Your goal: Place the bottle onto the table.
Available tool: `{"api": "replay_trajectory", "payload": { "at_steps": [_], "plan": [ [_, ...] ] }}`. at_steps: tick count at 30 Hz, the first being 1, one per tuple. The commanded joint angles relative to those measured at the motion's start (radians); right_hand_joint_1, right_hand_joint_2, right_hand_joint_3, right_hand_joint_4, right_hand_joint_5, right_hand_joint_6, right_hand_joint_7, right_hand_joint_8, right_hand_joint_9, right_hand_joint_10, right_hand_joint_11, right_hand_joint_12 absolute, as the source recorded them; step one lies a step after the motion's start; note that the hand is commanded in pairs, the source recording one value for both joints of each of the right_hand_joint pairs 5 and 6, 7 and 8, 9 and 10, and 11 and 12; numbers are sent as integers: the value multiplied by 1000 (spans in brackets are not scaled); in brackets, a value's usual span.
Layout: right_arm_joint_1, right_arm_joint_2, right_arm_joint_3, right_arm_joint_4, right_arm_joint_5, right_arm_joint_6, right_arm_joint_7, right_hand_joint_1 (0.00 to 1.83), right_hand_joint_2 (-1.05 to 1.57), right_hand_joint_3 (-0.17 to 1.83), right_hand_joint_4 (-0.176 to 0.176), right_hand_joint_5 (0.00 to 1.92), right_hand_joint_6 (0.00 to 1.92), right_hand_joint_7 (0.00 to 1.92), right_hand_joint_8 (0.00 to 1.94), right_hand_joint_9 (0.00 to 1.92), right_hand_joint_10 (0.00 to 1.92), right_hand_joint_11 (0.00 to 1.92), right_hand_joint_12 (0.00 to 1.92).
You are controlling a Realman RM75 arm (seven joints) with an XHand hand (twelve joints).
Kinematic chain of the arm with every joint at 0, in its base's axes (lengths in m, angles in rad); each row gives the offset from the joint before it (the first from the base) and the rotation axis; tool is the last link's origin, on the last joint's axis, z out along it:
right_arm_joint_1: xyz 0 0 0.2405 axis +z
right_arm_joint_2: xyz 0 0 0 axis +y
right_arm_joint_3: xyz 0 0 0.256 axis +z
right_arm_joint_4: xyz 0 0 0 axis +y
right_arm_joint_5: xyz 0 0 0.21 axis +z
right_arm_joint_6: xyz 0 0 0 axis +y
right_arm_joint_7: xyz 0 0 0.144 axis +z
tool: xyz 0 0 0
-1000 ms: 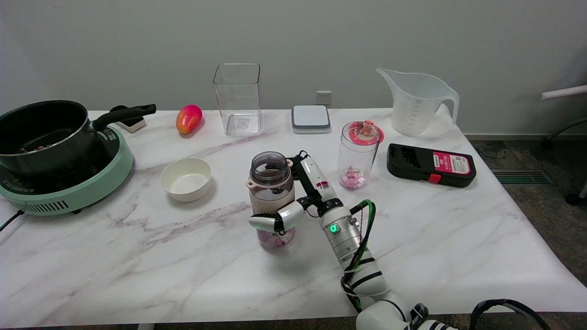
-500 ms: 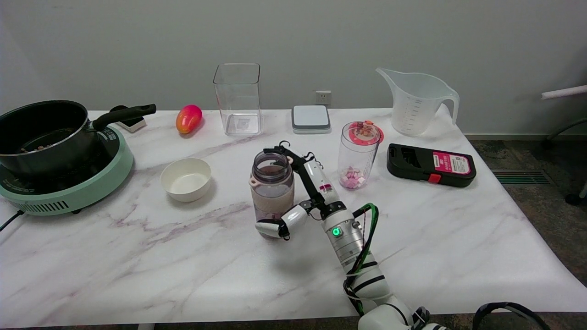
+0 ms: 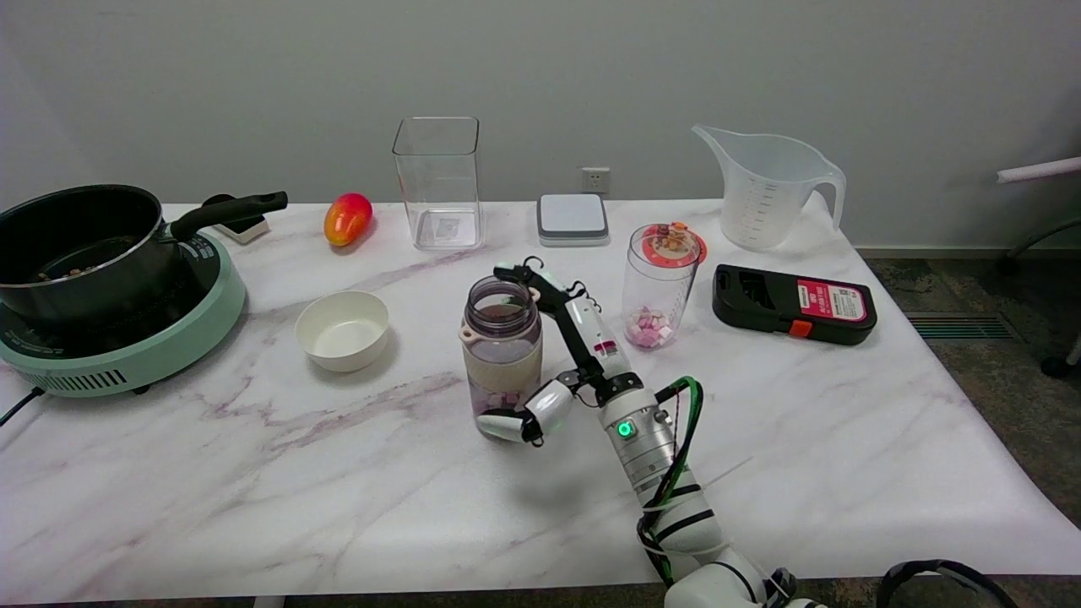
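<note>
The bottle is a lidless clear one with a pale band around its middle and pink pieces at the bottom. It stands upright on the marble table, near the middle. My right hand is just to its right with the fingers spread. The fingertips arch over by the bottle's rim, and the thumb lies low by its base. The hand does not grip the bottle; whether the thumb still touches it is unclear.
A black pot sits on a green cooker at the left, with a white bowl nearer the bottle. Behind are a mango, a clear square container, a scale, a pink-lidded tumbler, a measuring jug and a black box.
The hand let go of the bottle: its fingers unwrapped and spread, and the hand drew back slightly to the right. The bottle now stands on the table by itself.
</note>
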Motion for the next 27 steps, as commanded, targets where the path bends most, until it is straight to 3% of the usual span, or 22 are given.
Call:
{"api": "replay_trajectory", "payload": {
  "at_steps": [1, 5, 11, 22, 27],
  "plan": [
    [-37, 84, 42, 116, 25, -55, -9, 1267, -542, 1112, 0, 272, 272, 571, 571, 535, 535, 541, 541],
    [-42, 133, 54, 172, 46, -81, -10, 1245, -696, 1114, 0, 114, 114, 471, 471, 441, 441, 444, 444],
    [-44, 175, 73, 232, 75, -101, -11, 1234, -721, 1014, 0, 45, 45, 373, 373, 335, 335, 366, 366],
    [-43, 234, 139, 434, 113, -150, -10, 1231, -736, 995, 0, 0, 0, 333, 333, 324, 324, 339, 339],
    [-62, 270, 196, 560, 157, -164, -54, 1230, -719, 981, 0, 0, 0, 355, 355, 403, 403, 406, 406]
  ]
}}
